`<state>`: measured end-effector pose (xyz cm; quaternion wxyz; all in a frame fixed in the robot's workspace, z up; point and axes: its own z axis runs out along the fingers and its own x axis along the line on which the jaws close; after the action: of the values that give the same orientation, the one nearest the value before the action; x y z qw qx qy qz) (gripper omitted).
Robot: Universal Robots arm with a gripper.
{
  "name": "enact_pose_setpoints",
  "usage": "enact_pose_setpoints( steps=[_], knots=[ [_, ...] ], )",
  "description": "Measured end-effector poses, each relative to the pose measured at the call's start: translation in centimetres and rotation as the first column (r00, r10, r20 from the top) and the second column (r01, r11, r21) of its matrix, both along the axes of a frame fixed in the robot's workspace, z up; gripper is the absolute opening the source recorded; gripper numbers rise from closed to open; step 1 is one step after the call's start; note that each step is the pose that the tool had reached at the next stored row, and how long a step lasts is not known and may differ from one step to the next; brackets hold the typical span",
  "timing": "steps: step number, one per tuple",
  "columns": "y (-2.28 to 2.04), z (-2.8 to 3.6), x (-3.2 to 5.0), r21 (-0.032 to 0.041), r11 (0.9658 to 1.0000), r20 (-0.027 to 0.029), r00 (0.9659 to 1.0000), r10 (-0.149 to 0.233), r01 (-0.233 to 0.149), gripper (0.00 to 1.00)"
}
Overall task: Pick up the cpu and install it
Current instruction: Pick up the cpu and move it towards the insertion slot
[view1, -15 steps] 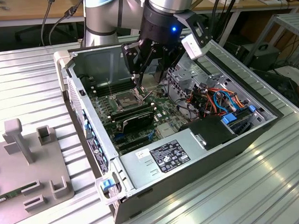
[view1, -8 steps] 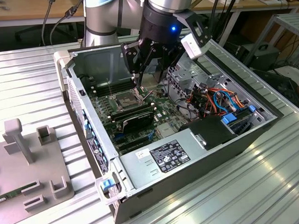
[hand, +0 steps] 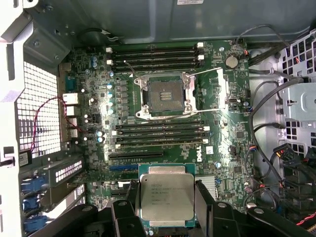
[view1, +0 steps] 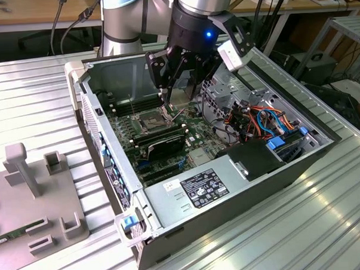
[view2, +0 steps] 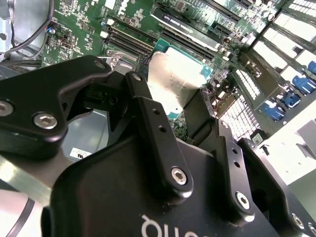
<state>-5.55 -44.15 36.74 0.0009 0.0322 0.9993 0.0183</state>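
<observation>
While hanging above the motherboard (hand: 224, 133), the hand (hand: 168, 200) grips the cpu (hand: 167, 191) by two opposite edges.

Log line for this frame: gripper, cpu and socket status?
gripper: shut on cpu | cpu: held above motherboard, not seated | socket: open, empty
</observation>
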Motion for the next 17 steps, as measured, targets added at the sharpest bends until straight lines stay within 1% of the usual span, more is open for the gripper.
enact_pose_setpoints(
  steps=[5,6,7,9,11,12,15,17],
  knots=[
    [0.19,-0.24,0.00,-0.0003,1.0000,-0.0002,1.0000,0.000,0.000,0.54],
    [0.29,-0.36,-0.01,-0.0003,1.0000,0.0000,1.0000,0.000,0.000,0.54],
    [0.50,-0.49,0.00,-0.0002,1.0000,-0.0001,1.0000,0.000,0.000,0.54],
    [0.78,-0.65,0.00,-0.0002,1.0000,0.0000,1.0000,0.000,0.000,0.54],
    [1.17,-0.85,0.00,-0.0002,1.0000,-0.0001,1.0000,0.000,0.000,0.54],
    [1.44,-1.08,0.00,-0.0002,1.0000,-0.0001,1.0000,0.000,0.000,0.54],
    [1.78,-1.44,0.00,-0.0002,1.0000,-0.0001,1.0000,0.000,0.000,0.54],
    [1.82,-1.46,0.01,-0.0002,1.0000,-0.0001,1.0000,0.000,0.000,0.54]
  ],
)
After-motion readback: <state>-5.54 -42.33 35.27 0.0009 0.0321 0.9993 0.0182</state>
